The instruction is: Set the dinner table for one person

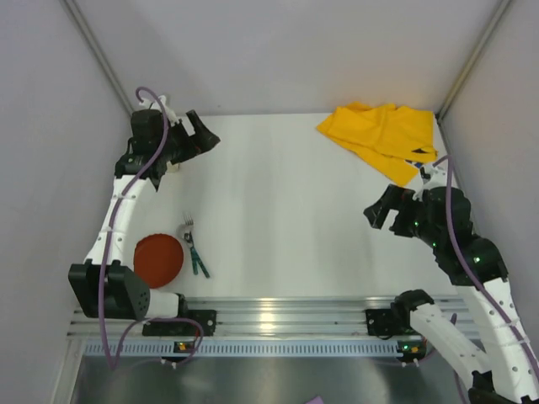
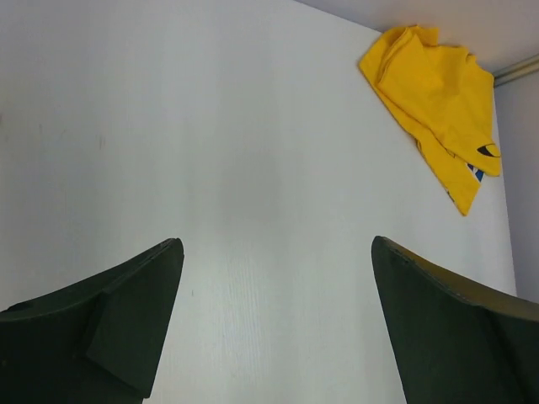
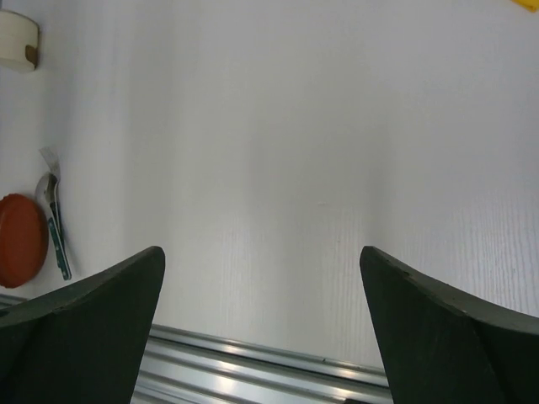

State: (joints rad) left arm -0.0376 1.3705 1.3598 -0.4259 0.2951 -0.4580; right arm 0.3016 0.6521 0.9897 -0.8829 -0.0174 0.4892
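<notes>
- Above the far-left part of the dinner table [image 1: 278,194], I am holding my left pincer [image 1: 205,133] with its jaws spread wide and nothing between them. Its own camera is showing only bare white tabletop between the two dark fingers [image 2: 126,320].
- Over on the right side, I am hovering my right pincer [image 1: 376,215] just as wide and just as empty, and it is pointing across the table toward the left.
- I am judging that both are standing open because neither is yet committed to a thing, so either one is ready to close on whatever I pick first.
- A red plate [image 1: 158,259] is lying at the near-left, close to the aluminium rail [image 1: 278,313]. The green-handled cutlery [image 1: 195,252] is lying bunched just beside the plate's right edge, not laid out on either side of it, so I am reading the place setting as not yet arranged.
- A yellow cloth [image 1: 379,135] is sitting crumpled in the far-right corner, well apart from the plate. I am guessing it is waiting there to serve as a napkin or mat, and my right arm is the nearer one to it.
- A small pale round thing [image 3: 17,38] is peeking in at the edge of my right wrist view, too cut off for me to name.
</notes>
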